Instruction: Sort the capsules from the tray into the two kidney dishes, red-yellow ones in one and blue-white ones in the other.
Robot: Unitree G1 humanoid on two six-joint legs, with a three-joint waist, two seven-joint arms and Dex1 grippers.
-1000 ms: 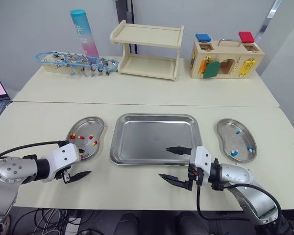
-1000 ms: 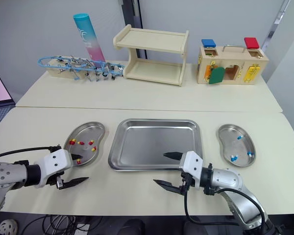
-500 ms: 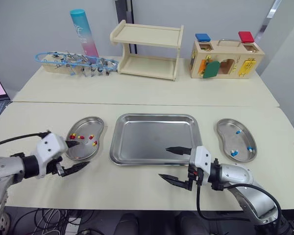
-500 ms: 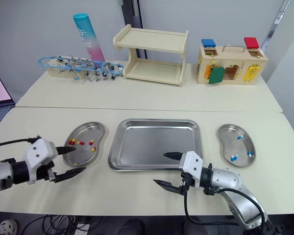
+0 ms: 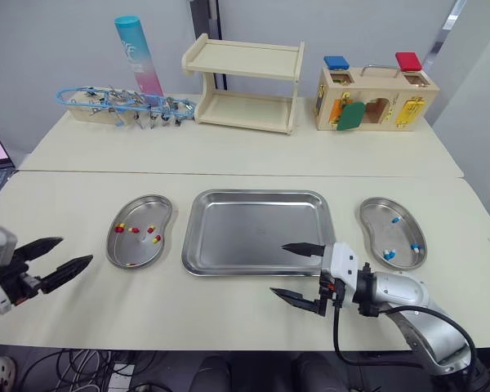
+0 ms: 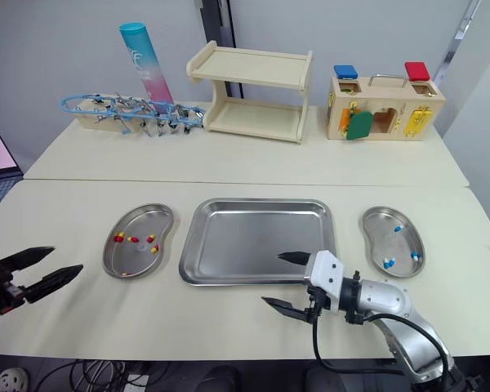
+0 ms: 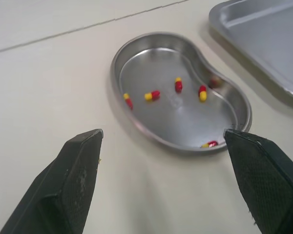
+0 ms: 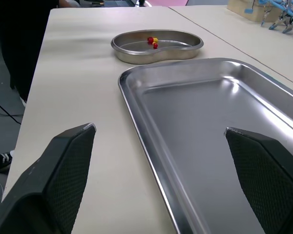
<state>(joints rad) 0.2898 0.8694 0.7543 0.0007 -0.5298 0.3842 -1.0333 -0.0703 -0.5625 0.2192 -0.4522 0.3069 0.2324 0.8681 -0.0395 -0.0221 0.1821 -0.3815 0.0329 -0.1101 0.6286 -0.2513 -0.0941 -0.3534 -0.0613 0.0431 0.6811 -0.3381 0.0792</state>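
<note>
The steel tray (image 5: 257, 231) lies bare at the table's middle. To its left, a kidney dish (image 5: 139, 241) holds several red-yellow capsules (image 7: 152, 95). A second kidney dish (image 5: 393, 242) on the right holds three blue-white capsules (image 5: 397, 219). My left gripper (image 5: 55, 261) hangs open at the far left, well clear of the left dish. My right gripper (image 5: 300, 273) is open over the tray's front right rim, with nothing between its fingers.
Along the back of the table stand a wooden shelf (image 5: 243, 84), a wooden latch box (image 5: 374, 100), a teal-pink tube (image 5: 137, 54) and a rack of blue-handled tools (image 5: 122, 104). A seam (image 5: 229, 174) splits the table into front and back halves.
My left arm has drawn back from the left dish's front edge to the far left of the table, staying open. The right gripper has barely moved.
</note>
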